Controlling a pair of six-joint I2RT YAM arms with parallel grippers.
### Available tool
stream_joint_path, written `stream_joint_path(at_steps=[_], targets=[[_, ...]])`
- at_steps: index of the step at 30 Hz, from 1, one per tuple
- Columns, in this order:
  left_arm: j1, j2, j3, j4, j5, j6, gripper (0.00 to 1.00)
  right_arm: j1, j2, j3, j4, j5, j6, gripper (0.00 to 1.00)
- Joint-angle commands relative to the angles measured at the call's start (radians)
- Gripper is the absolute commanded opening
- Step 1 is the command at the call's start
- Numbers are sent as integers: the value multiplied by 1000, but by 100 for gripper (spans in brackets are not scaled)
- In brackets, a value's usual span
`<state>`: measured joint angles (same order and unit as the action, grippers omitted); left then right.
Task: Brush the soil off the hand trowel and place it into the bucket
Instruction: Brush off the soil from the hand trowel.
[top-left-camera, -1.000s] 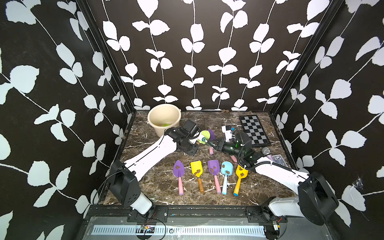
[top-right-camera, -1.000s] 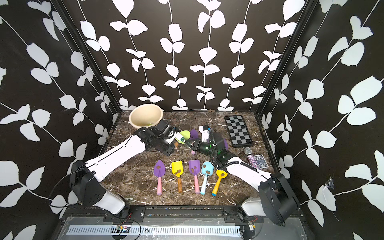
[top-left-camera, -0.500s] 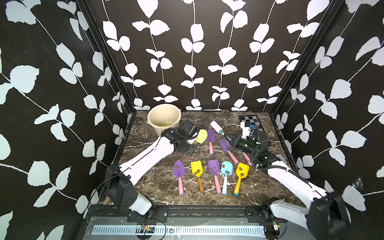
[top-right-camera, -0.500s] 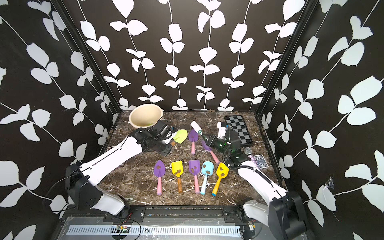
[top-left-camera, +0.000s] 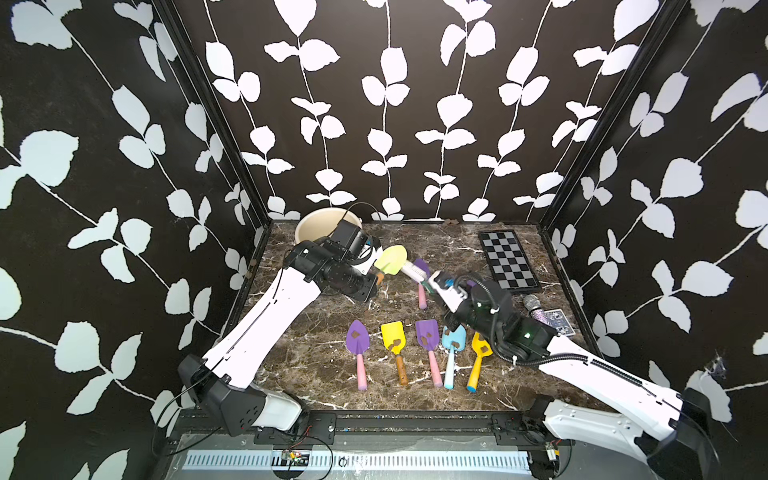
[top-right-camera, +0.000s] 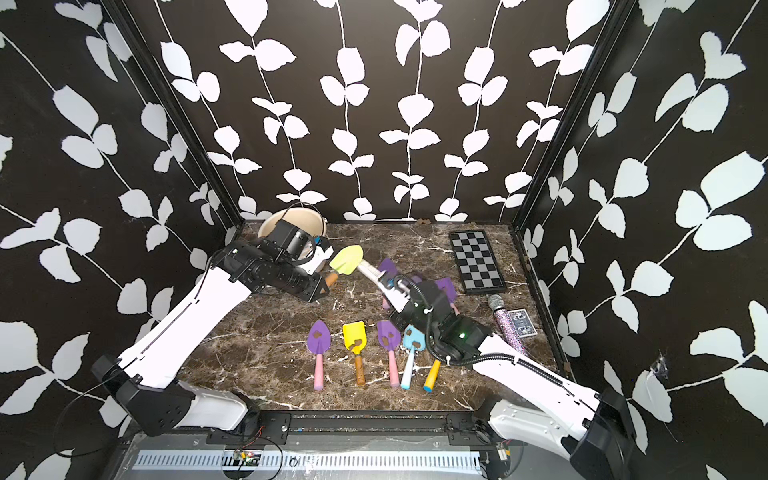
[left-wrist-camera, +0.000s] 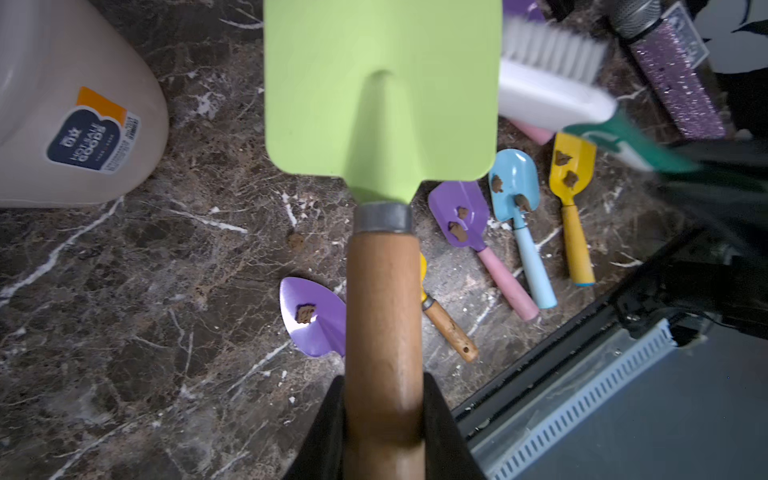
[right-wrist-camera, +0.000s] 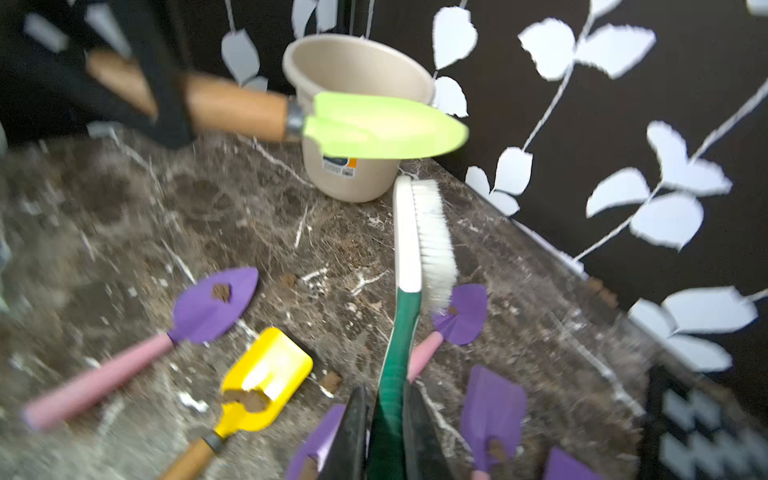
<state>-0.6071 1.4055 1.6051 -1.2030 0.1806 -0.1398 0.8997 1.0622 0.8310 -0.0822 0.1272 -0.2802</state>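
My left gripper (left-wrist-camera: 384, 399) is shut on the wooden handle of a lime-green hand trowel (left-wrist-camera: 382, 83), held off the table next to the cream bucket (left-wrist-camera: 62, 104). The faces of its blade (top-left-camera: 390, 259) that show carry no soil. My right gripper (right-wrist-camera: 384, 399) is shut on the green handle of a white-bristled brush (right-wrist-camera: 419, 232). The brush head (top-left-camera: 413, 271) sits beside the blade's edge; I cannot tell whether they touch. Brown soil clumps (left-wrist-camera: 459, 230) lie on the other trowels. The bucket (top-left-camera: 320, 220) stands at the back left, partly hidden by the left arm.
Several trowels lie in a row at the front: purple (top-left-camera: 358, 338), yellow (top-left-camera: 392, 334), purple (top-left-camera: 427, 334), blue (top-left-camera: 453, 338), yellow (top-left-camera: 480, 347). Three more purple trowels lie behind. A checkerboard (top-left-camera: 507, 259), microphone (top-left-camera: 534, 305) and card deck (top-left-camera: 559, 322) are at the right.
The right gripper swung the brush back and to the right, away from the green blade, then brought it back beside the blade. The left gripper kept the trowel by the bucket.
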Motion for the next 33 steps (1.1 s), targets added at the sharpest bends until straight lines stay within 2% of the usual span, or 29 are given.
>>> stream_joint_path(at_steps=[1,7,11,21,28,33], targets=[[0,-15,37,-79,69,-48,0,88,34,8,70,227,-444,0],[0,5,26,-106,49,-52,0,241,145,-51,329,432,-934,0],[0,15,18,-122,2,-44,0,271,209,-54,417,486,-1106,0],[1,3,-35,-155,-46,-29,0,270,215,-52,529,533,-1195,0],[18,-30,-28,-182,-57,-21,0,224,211,-81,545,592,-1111,0],[33,-45,14,-181,-35,-24,0,217,226,-110,490,603,-1073,0]])
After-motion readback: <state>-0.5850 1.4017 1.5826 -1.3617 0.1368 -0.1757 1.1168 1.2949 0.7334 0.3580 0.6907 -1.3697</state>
